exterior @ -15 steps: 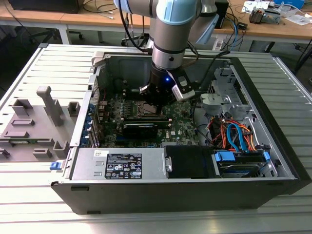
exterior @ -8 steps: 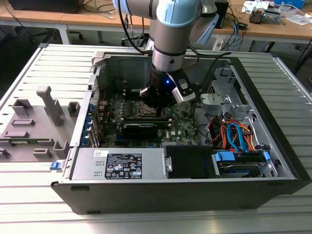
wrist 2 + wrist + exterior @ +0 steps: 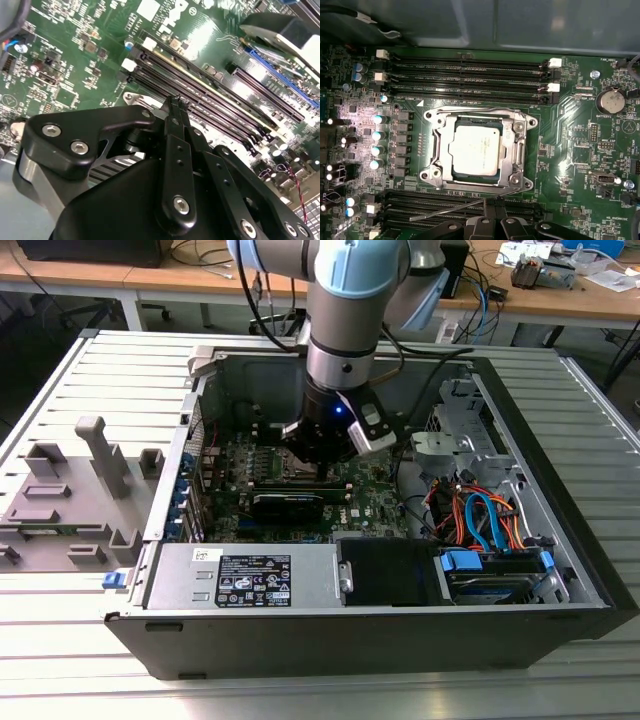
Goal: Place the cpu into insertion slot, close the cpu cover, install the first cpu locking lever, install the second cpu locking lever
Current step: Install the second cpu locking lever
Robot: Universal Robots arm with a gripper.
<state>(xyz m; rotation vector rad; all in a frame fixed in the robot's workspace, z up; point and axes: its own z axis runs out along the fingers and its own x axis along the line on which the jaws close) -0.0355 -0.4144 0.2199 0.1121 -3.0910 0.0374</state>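
the cpu (image 3: 474, 150) sits in the insertion slot (image 3: 432, 172) with the cpu cover (image 3: 517, 145) closed (framing it); the gripper (image 3: 176, 102) hovers beside, fingers (image 3: 172, 111) pressed together, empty.

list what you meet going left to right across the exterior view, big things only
grey fixture block → green motherboard with the gripper over it → orange and blue cables → case wall

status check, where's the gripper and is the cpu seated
Gripper shut, low over the motherboard beside the insertion slot. Cpu seated, cpu cover down. Thin lever lies loose by the fingertips.
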